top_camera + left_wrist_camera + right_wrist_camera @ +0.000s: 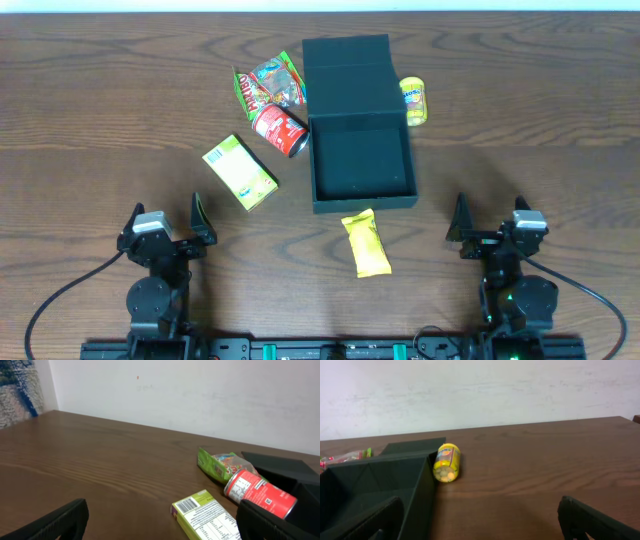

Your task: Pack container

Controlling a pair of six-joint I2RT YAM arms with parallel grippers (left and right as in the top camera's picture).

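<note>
Lying at the centre of the table (pixel 100 120) in the overhead view, the container (pixel 360 160) has its lid folded back; a red can (pixel 279 130) sits just beside its left wall. The left gripper (pixel 166 215) and right gripper (pixel 490 218) stand released, grasping nothing. Left wrist view: a green carton (pixel 207 520) lies ahead of the spread fingers (pixel 55 522). Right wrist view: a yellow can (pixel 446 462) lies beside the container.

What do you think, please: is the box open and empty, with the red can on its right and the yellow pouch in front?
Not quite: the overhead view shows the red can on the left of the box, not its right. The box is indeed open and empty, with the yellow pouch in front.
</note>
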